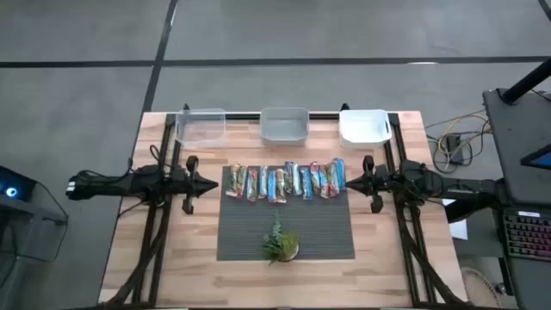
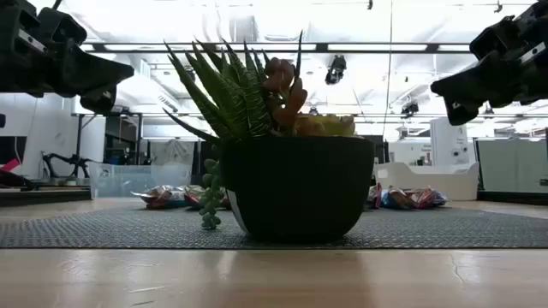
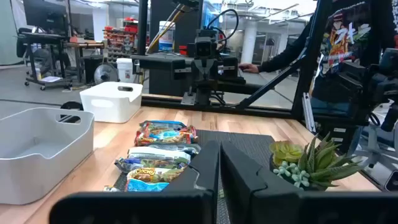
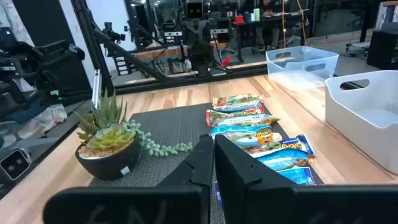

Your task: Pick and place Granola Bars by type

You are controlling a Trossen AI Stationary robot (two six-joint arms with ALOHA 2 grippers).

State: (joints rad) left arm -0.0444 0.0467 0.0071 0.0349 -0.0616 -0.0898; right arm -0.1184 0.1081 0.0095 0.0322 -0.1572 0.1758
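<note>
A: Where are the Granola Bars (image 1: 287, 181)?

B: One row across the far part of the dark mat (image 1: 284, 237), side by side. Each bar's long axis runs far-to-near, so the row itself stretches left to right between the arms.

A: Grippers?

B: Left gripper (image 1: 209, 183) hangs off the mat's left edge, tips pointing at the row's left end. Right gripper (image 1: 350, 183) mirrors it off the right edge, aimed at the right end. Both above the table, not touching anything.

A: Fingers?

B: Both pairs together, nothing held. Each wrist view shows the two dark fingers meeting at the tips.

A: Which arm is nearer?

B: Even split, I'd say. Left-end bars sit just beside the left gripper, right-end bars just beside the right. Middle bars are a toss-up.

A: Bins?

B: Three along the table's far edge: clear bin (image 1: 201, 126) toward the far-left corner, grey bin (image 1: 284, 125) at the middle, white bin (image 1: 363, 126) toward the far-right corner. All beyond the row.

A: Anything in the way?

B: Potted plant (image 1: 280, 244) at the mat's near edge, well apart from the bars. Probably no trouble.

A: Next move needs?

B: Likely fingers spread first, then closing across a bar's narrow width.
</note>
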